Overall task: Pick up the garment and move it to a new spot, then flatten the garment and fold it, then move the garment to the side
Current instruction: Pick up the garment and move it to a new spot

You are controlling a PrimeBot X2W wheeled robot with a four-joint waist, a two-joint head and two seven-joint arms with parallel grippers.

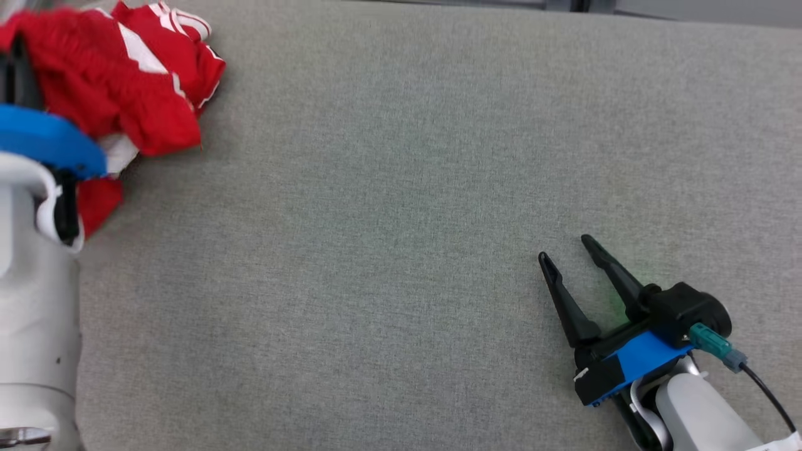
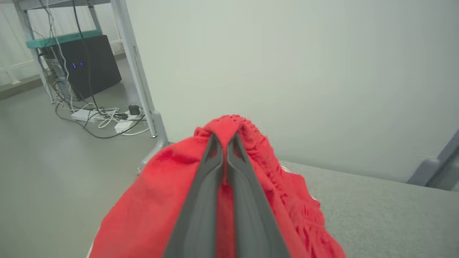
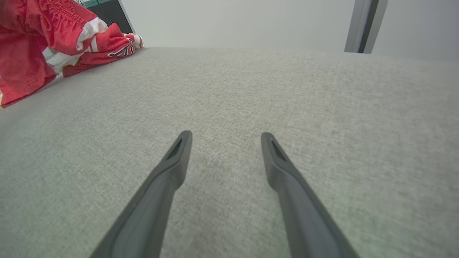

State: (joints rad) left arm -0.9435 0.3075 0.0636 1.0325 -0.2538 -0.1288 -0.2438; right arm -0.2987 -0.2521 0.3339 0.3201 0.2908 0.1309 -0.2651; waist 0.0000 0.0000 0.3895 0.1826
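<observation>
The red garment with white stripes lies bunched at the far left corner of the grey bench. The left tool is pressed together on a fold of the garment. The red cloth bulges up just past the fingertips and drapes down both sides of the dark fingers. The pale left forearm stands just beside the garment, on its near side. The right tool is well apart from the garment, off to its right and nearer the robot. Its fingers are spread with nothing between them — it sits low over bare bench cloth. Beyond the garment, in the left wrist view, a dark box and a tangle of cables sit on the floor beside a pale metal leg.
</observation>
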